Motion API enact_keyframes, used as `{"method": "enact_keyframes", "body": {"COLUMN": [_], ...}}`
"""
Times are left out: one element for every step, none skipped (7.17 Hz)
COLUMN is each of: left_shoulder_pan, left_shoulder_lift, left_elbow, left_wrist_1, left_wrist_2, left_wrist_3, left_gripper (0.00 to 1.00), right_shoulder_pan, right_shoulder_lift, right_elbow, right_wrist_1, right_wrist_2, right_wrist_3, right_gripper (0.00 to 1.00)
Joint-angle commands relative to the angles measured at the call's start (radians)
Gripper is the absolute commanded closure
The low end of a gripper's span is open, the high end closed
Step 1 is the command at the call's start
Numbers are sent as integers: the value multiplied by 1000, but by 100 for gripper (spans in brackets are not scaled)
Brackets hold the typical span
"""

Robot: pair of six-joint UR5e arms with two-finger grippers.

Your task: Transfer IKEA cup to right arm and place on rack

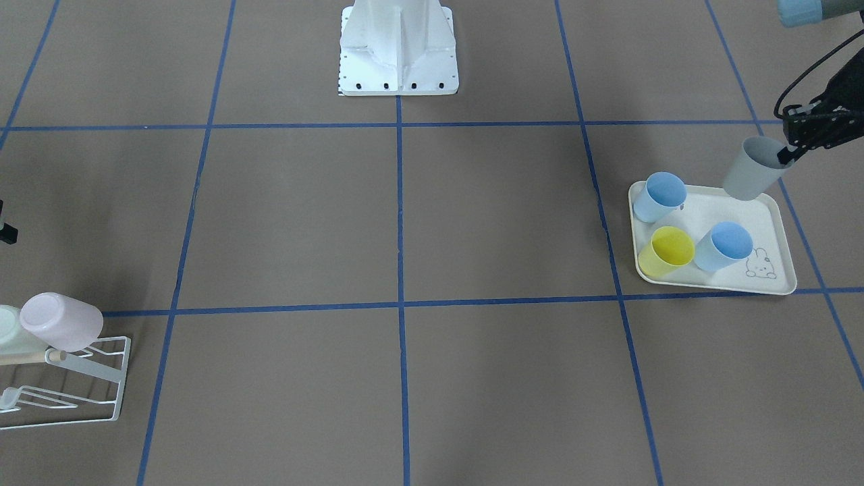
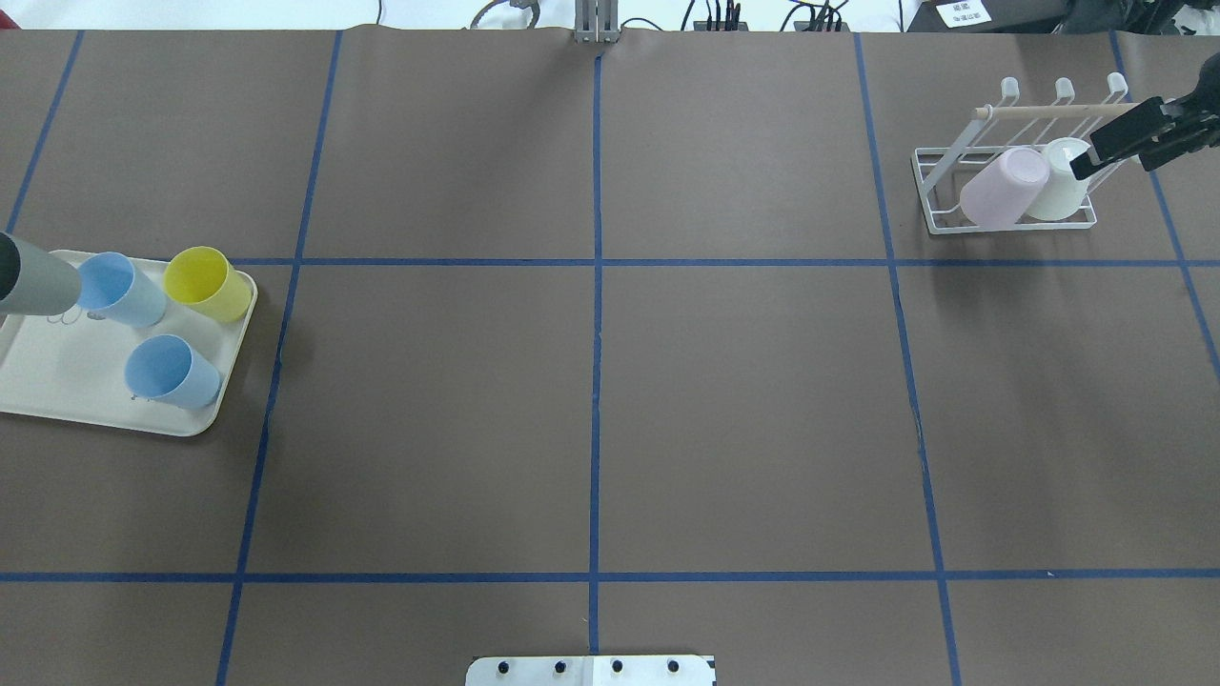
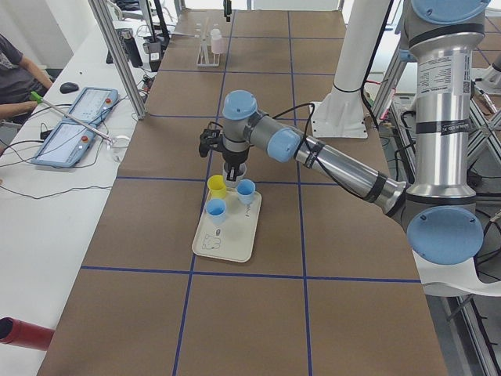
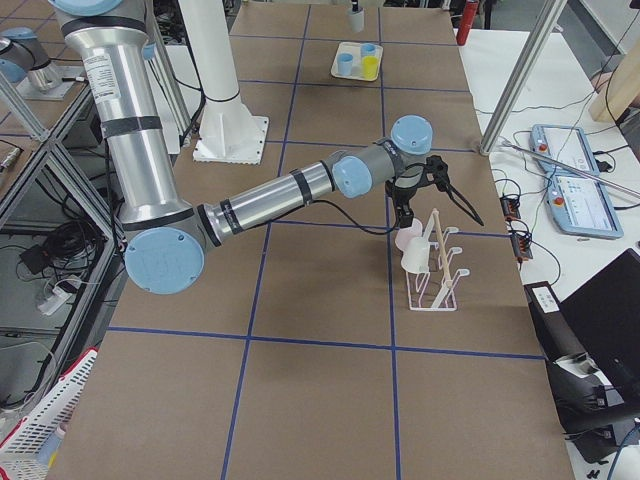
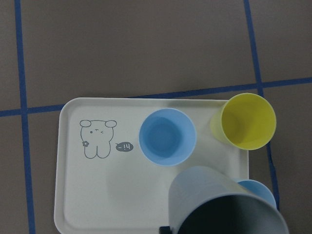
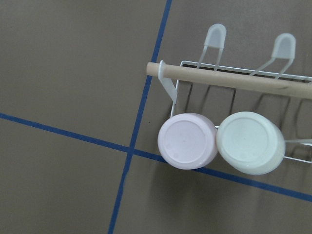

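The IKEA cup in hand is grey (image 1: 750, 170); it hangs tilted over the back edge of the cream tray (image 1: 776, 223), and my left gripper (image 1: 786, 156) is shut on its rim. It also shows at the overhead view's left edge as the grey cup (image 2: 33, 276), and its dark mouth fills the bottom of the left wrist view (image 5: 229, 207). At the far side the right arm's gripper (image 2: 1087, 157) hovers open over the white wire rack (image 2: 939, 205). On that rack a pink cup (image 2: 1001, 186) and a white cup (image 2: 1058, 181) lie upside down.
Two blue cups (image 2: 119, 291) (image 2: 172, 372) and a yellow cup (image 2: 205, 281) stand on the rabbit-print tray (image 2: 57, 381). The robot's white base (image 1: 398, 54) is at mid-table. A wooden rod (image 6: 234, 80) runs across the rack's top. A seated person and tablets are beside the table (image 3: 78, 125).
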Motion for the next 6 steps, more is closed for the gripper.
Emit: {"method": "enact_keyframes", "body": {"left_shoulder_pan": [23,61,139,228,310,371], "left_shoulder_lift": [-99,-178,-263,-347,-427,-478], "left_elbow": [-82,-85,-84,-71,-73,-62], "left_wrist_1": [50,27,-46,-99,-102,-152], "left_wrist_2": [-35,-106,-101,-61,1,8], "left_wrist_3": [-274,-425,-653,-848,-952,-1035], "left_gripper": [100,100,100,100,100,100], "right_shoulder_pan": [-75,-118,-141,-161,-211,-241], "right_shoulder_lift": [-7,-7,-5,-7,-7,-7], "right_elbow": [93,154,191,196,191,179], "right_wrist_1": [12,13,38,167,376,614], "right_wrist_2": [-2,-5,-5,-3,-6,-11], "right_wrist_3": [199,301,392,530,757,990], "right_gripper": [1,1,1,1,1,1]}}
